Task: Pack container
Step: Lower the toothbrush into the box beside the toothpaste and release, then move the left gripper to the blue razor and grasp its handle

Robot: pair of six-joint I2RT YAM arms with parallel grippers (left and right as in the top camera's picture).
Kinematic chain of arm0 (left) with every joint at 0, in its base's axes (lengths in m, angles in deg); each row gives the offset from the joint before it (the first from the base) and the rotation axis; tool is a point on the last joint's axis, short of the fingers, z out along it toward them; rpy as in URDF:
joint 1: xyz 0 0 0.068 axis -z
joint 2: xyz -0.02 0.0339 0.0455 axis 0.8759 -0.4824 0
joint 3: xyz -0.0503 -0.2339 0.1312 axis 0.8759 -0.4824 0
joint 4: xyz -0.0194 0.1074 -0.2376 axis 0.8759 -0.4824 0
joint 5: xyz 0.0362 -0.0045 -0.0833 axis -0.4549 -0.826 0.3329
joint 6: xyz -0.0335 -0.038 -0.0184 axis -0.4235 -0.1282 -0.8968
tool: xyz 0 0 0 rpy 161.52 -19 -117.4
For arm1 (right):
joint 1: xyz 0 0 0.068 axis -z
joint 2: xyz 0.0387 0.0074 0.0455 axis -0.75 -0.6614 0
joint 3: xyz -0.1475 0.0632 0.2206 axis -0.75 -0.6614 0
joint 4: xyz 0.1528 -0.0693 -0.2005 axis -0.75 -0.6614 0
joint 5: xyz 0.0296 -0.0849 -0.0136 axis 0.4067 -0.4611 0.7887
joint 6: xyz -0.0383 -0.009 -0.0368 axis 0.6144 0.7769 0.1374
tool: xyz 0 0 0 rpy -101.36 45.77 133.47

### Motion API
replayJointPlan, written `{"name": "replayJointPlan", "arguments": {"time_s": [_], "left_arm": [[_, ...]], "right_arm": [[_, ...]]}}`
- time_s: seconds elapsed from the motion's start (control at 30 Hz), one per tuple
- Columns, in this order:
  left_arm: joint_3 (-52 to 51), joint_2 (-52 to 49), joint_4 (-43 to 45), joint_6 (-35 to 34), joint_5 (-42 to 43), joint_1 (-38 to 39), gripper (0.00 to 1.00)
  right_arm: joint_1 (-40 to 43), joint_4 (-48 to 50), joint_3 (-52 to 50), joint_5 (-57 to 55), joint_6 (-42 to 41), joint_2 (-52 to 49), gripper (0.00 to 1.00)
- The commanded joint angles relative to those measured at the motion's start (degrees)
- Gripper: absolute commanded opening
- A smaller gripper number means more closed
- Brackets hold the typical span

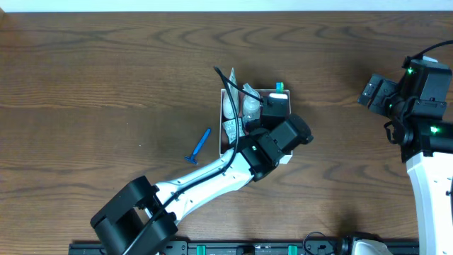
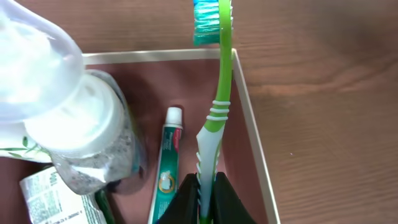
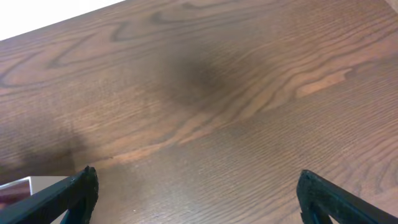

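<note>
The container (image 1: 221,131) stands near the middle of the tabletop (image 1: 106,71), well apart from all four edges. It is a shallow, open box with thin white walls and a pinkish-brown floor. The left arm reaches over it from the near edge, and its body covers much of the box in the overhead view. The left hand (image 2: 206,190) is pinching the lower end of a green and white toothbrush (image 2: 217,93), with the fingers pressed against either side of the handle. The toothbrush runs along the container's right wall, and its teal and white bristle head reaches past the far wall. Whether the handle touches the wall cannot be told. Inside the container, a toothpaste tube (image 2: 168,165) lies flat just beside the toothbrush, white cap toward the far wall. To the left of the tube is a clear bottle (image 2: 81,124) with a white cap. A printed packet (image 2: 46,196) lies at the bottle's near side. A blue razor (image 1: 199,146) lies on the tabletop outside the container, just beside its left wall. The right hand (image 3: 196,190) is near the right edge of the tabletop, well apart from the container. Its fingers are spread wide over bare wood and hold nothing.
</note>
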Motion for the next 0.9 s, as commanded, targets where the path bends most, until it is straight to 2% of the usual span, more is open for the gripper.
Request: {"name": "replayJointPlan", "arguments": {"time_s": [0.0, 0.07, 0.13, 0.4, 0.67, 0.87], "left_arm": [[0.5, -0.5, 0.07, -0.87, -1.53, -0.68, 0.17], [0.5, -0.5, 0.13, -0.76, -1.55, -0.87, 0.27], [0.5, -0.5, 0.37, 0.72, -1.55, -0.92, 0.3], [1.07, 2.38, -0.96, 9.33, -1.55, -1.51, 0.31], [2.36, 21.2, -24.5, 12.28, -3.56, -2.01, 0.33], [2.34, 31.21, -41.38, 12.31, -5.2, -8.24, 0.45]], "right_arm": [[0.35, 0.0, 0.52, -0.37, -0.68, 0.0, 0.99], [0.35, -0.02, 0.52, -0.37, -0.7, 0.0, 0.99], [0.35, -0.02, 0.52, -0.37, -0.7, 0.0, 0.99], [0.35, -0.02, 0.52, -0.37, -0.7, 0.0, 0.99], [0.35, -0.2, 0.52, -0.37, -0.7, 0.0, 0.99], [0.35, -0.17, 0.52, -0.37, -0.7, 0.0, 0.99]]}}
